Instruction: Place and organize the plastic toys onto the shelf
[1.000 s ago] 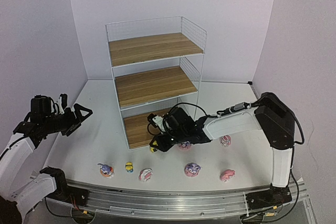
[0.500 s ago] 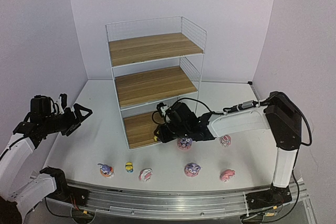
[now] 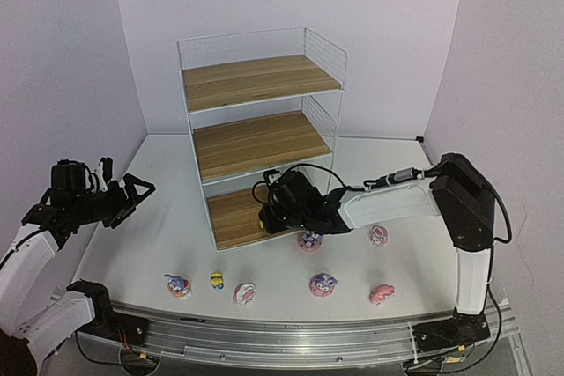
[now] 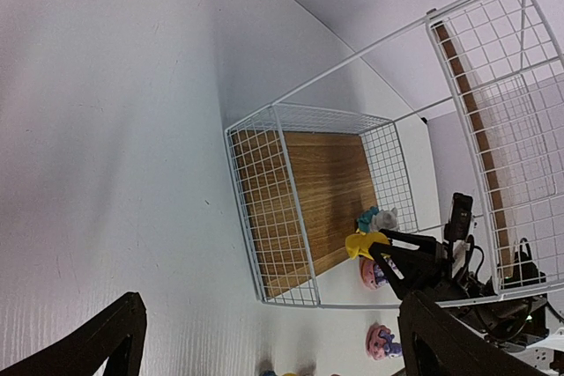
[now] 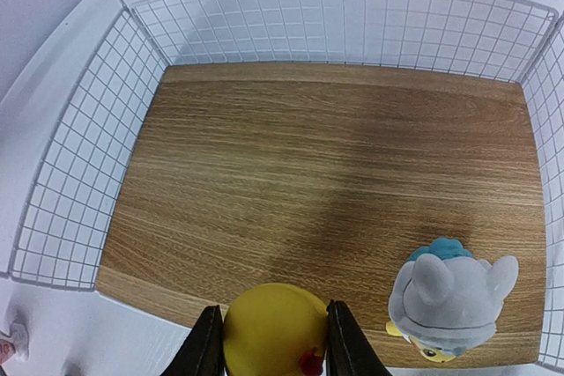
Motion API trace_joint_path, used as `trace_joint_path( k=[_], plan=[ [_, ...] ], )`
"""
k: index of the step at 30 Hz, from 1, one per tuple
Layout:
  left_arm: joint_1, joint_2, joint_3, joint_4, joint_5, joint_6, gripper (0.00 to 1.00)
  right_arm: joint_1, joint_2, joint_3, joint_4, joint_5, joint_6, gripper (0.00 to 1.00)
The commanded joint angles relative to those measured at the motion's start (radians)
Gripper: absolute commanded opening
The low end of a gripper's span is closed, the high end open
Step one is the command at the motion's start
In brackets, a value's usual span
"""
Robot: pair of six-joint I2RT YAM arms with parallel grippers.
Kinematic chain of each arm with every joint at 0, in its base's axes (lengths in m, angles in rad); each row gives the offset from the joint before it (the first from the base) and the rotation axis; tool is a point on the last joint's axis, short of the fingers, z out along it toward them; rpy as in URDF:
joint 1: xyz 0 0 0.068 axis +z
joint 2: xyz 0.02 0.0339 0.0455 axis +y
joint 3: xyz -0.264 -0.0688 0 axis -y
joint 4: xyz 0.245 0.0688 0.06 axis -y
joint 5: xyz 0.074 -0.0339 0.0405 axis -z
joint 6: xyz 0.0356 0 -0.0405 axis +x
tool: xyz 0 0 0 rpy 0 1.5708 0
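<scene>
White desk point(image 3: 167, 226) is seen from above, the shelf point(image 3: 256, 143) standing at its back, the left end effector point(image 3: 132, 189) held spread. From the left wrist, a yellow toy point(image 4: 361, 245) is seen at the front of the bottom board point(image 4: 326, 182). From the right wrist, it is pinched by the right end effector point(image 5: 275, 341).

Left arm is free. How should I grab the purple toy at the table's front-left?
Probably best: come straight down from above with the left gripper, open now. The purple toy stands upright on a wider orange-red base, so close the jaws across its body just above that base. The small yellow toy stands apart on its right, leaving the jaws room.
</scene>
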Motion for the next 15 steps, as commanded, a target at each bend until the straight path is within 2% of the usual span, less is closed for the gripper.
trace_joint_path(
  k=[1, 15],
  plan=[
    [0.003, 0.001, 0.022, 0.024, -0.007, 0.008, 1.00, 0.005, 0.032, 0.056, 0.010, 0.033, -0.006, 0.06],
    [0.004, -0.010, 0.018, 0.029, -0.006, 0.008, 1.00, 0.018, 0.092, 0.104, -0.017, 0.075, -0.027, 0.09]
  ],
)
